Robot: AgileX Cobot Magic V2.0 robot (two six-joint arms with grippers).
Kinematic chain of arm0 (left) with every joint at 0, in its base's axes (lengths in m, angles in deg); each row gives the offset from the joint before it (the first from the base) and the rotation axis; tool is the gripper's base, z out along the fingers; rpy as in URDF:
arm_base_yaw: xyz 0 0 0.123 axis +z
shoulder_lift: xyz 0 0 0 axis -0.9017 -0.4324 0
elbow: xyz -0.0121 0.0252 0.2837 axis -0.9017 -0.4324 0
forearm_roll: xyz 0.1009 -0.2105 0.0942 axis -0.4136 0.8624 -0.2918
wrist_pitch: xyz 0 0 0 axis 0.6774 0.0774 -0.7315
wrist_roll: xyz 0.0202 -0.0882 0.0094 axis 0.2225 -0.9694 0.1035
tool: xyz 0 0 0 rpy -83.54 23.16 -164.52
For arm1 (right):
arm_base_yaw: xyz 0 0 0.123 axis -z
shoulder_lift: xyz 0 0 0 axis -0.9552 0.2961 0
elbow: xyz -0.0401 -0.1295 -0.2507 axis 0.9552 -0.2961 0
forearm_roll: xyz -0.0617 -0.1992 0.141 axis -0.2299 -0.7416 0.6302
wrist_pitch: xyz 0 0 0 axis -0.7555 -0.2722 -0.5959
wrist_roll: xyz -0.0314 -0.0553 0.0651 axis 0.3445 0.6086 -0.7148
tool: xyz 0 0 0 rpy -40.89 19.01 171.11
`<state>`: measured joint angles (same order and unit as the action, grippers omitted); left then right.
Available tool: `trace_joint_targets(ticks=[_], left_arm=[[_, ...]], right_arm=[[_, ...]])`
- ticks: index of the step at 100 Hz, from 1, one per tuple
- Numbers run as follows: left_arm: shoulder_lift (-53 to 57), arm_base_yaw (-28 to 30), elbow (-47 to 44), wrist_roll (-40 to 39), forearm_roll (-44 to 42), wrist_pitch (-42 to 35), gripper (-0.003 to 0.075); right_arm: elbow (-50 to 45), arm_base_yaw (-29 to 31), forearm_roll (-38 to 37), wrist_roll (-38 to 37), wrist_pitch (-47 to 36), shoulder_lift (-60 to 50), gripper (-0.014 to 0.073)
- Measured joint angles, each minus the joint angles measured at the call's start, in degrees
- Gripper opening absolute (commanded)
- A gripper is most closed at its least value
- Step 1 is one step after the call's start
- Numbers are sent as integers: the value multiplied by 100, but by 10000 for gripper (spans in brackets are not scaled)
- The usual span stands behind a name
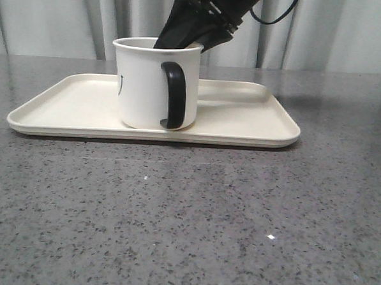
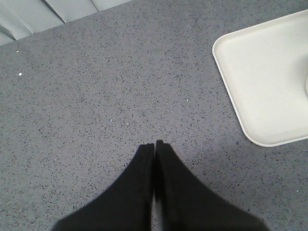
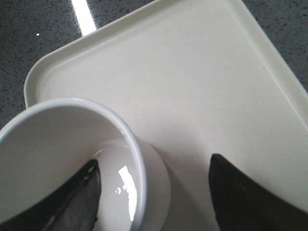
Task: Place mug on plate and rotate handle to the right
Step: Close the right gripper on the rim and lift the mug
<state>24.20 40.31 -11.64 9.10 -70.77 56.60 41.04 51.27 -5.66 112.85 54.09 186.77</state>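
The white mug point(image 1: 149, 83) stands upright on the cream plate point(image 1: 243, 113), near the middle of its front edge. Its black handle point(image 1: 174, 94) faces the camera, turned slightly right; a bit of black print shows at the mug's left edge. My right gripper point(image 1: 183, 43) reaches down from above and is open astride the mug's wall. In the right wrist view one finger point(image 3: 77, 197) is inside the mug point(image 3: 72, 139) and the other is outside over the plate point(image 3: 192, 72), neither pressing the wall. My left gripper point(image 2: 155, 144) is shut on nothing, over bare table beside the plate's corner point(image 2: 269, 77).
The plate lies on a grey speckled stone table point(image 1: 186, 219). A pale curtain point(image 1: 56, 14) hangs behind the table's far edge. The right arm's black cable point(image 1: 274, 16) loops above the plate.
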Motion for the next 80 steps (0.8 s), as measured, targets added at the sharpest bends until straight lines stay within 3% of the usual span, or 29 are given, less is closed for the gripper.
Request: trace_joint_targets(ticks=[19,36,61,80], left_arm=[[0,0,0,0,0,0,-20],[0,0,0,0,0,0,-20],[0,0,0,0,0,0,-20],[0,0,0,0,0,0,-20]], right_arm=[[0,0,0,0,0,0,459],[0,0,0,-15,0,0,322],[0,0,0,-15,27,0,199],[0,0,0,-15,44,0,-1]])
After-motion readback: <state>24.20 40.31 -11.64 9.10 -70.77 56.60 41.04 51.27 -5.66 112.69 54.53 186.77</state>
